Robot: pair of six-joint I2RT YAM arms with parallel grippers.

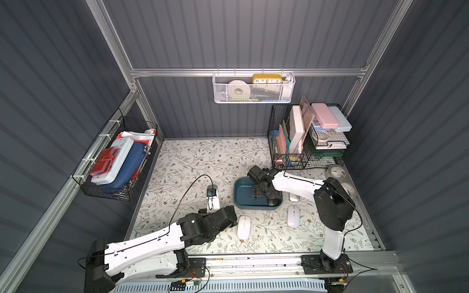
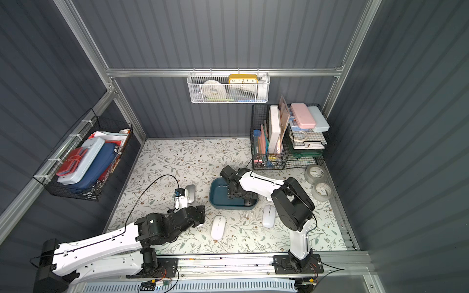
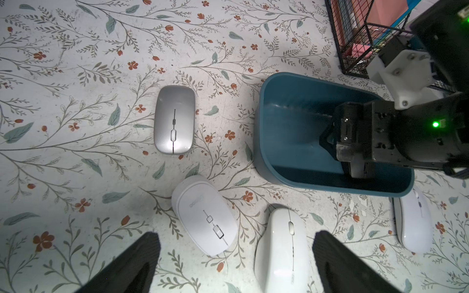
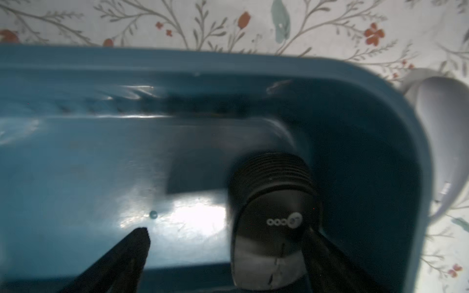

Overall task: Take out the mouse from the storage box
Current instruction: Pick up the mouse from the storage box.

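The mouse point(image 4: 274, 220), black, is none of the white mice point(image 3: 205, 215) on the counter point(image 3: 76, 76) nearest the base, over which the left claw point(image 3: 236, 238) hangs empty, jaws apart, judged parked clear. Further in, it is the only thing seen in the teal storage box point(image 4: 228, 58), near a rounded end, with the right claw point(image 4: 225, 236) spread wide astride it, one finger point(image 4: 332, 263) at its side, not yet closed. Beyond, black wire baskets point(image 1: 279, 116) hold cases and papers, and the white mesh basket point(image 1: 253, 97) a clock point(image 1: 267, 79) and tape roll point(image 1: 238, 90).
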